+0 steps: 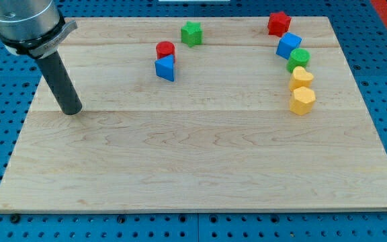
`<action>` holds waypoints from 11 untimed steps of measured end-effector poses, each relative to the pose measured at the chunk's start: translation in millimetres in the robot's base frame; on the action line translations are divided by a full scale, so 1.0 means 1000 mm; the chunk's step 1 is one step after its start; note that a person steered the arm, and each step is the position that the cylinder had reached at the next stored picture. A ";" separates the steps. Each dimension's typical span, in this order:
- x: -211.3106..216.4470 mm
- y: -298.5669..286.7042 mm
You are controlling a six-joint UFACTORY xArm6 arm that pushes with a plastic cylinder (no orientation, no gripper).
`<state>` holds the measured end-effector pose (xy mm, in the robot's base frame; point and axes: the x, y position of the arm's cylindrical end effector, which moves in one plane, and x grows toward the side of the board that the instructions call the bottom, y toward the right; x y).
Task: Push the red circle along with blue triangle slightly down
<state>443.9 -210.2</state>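
The red circle (pixel 165 49) sits near the view's top, left of centre, and touches the blue triangle (pixel 165 68) just below it. My tip (pixel 72 109) rests on the board at the view's left. It is well left of both blocks and a little lower than them. It touches no block.
A green star (pixel 191 32) lies right of the red circle near the top edge. At the view's right, a red star (pixel 279 23), blue block (pixel 288 45), green block (pixel 299 58), yellow block (pixel 301 77) and yellow hexagon (pixel 302 100) form a column. The wooden board (pixel 193 168) lies on a blue pegboard.
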 end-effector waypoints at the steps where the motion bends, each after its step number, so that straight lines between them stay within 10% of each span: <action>1: 0.000 -0.002; 7: -0.175 0.145; 11: -0.093 0.145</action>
<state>350.6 -64.8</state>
